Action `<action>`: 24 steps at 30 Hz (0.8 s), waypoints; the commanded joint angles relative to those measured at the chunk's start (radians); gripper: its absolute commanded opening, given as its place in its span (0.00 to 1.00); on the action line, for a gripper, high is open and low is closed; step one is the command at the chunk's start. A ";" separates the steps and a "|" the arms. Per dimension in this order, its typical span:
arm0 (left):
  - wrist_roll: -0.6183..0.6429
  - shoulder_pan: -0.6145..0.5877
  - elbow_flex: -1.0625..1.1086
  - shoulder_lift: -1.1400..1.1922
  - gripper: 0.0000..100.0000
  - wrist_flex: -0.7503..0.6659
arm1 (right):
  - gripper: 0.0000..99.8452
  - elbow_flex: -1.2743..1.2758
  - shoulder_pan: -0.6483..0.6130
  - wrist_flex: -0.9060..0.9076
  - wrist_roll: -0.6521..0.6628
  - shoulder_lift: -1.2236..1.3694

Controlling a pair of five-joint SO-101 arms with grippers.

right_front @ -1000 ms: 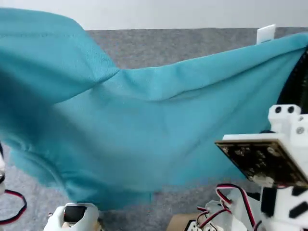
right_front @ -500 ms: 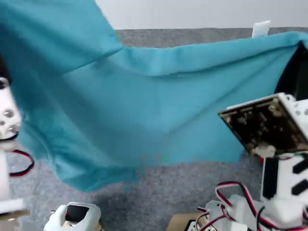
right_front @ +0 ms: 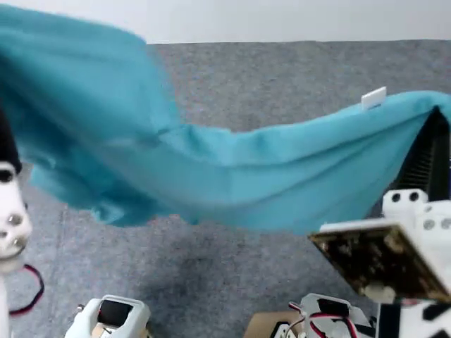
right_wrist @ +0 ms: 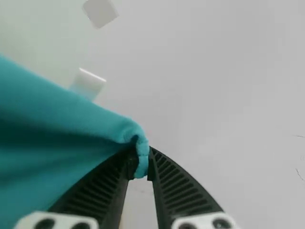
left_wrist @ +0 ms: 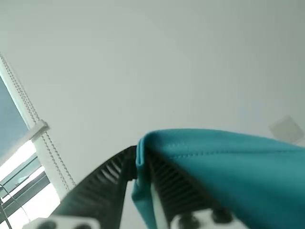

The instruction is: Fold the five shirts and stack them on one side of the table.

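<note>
I can read nothing here; the white tag [right_front: 374, 98] standing up from the top edge of the teal shirt [right_front: 232, 169] looks blank from the high view, with no letters or numbers to make out; the circuit board [right_front: 380, 257] on one of my arms carries only small marks, too fine and blurred to read.
</note>
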 commanded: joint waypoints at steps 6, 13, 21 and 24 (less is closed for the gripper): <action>-0.098 0.003 -0.008 -0.077 0.00 0.002 | 0.01 -0.064 0.010 0.031 0.009 -0.002; -0.118 -0.055 -0.002 -0.095 0.00 0.032 | 0.01 -0.072 0.010 0.036 0.011 0.007; -0.118 -0.063 0.050 -0.097 0.00 0.057 | 0.01 0.020 0.010 0.036 0.006 -0.002; -0.118 -0.064 0.081 -0.100 0.00 0.054 | 0.01 0.029 0.007 0.036 0.005 0.008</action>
